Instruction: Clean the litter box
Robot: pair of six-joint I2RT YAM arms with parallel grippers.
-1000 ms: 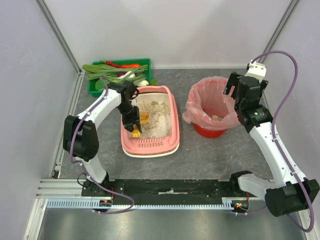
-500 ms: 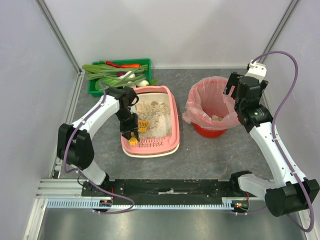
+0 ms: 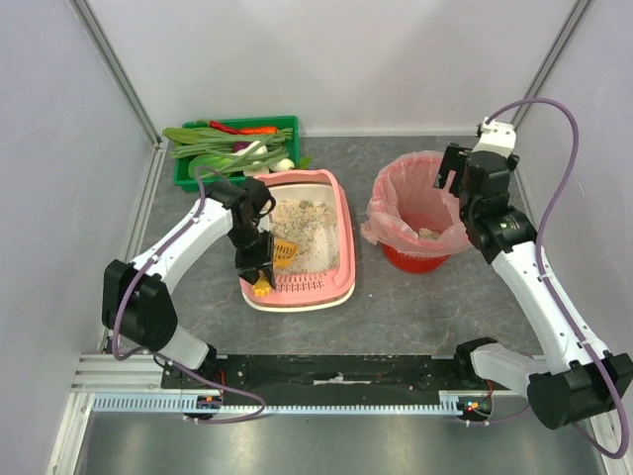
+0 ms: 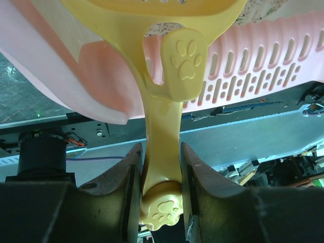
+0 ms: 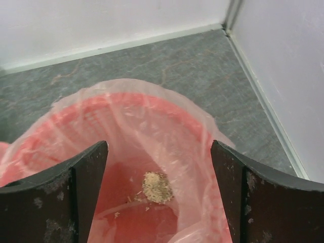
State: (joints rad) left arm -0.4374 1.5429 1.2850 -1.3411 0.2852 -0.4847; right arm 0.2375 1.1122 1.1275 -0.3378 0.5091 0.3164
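The pink litter box (image 3: 344, 237) lies on the grey table with sandy litter (image 3: 302, 220) inside and a slotted ledge (image 3: 302, 285) at its near end. My left gripper (image 3: 259, 277) is shut on the handle of a yellow scoop (image 4: 162, 152), over the box's near left corner. The scoop's slotted head (image 3: 282, 252) lies just above the litter near the ledge. The box rim (image 4: 76, 86) and ledge (image 4: 263, 66) show in the upper part of the left wrist view. My right gripper (image 3: 450, 170) hangs open and empty above the red bin (image 3: 420, 257).
The red bin carries a pink bag (image 5: 167, 131) with a clump of litter (image 5: 157, 187) at its bottom. A green crate of vegetables (image 3: 232, 143) stands behind the litter box. White walls close in the back and both sides.
My left gripper has drawn the scoop toward the near end of the litter box, onto the ledge corner. The right gripper has shifted slightly back and left over the bin.
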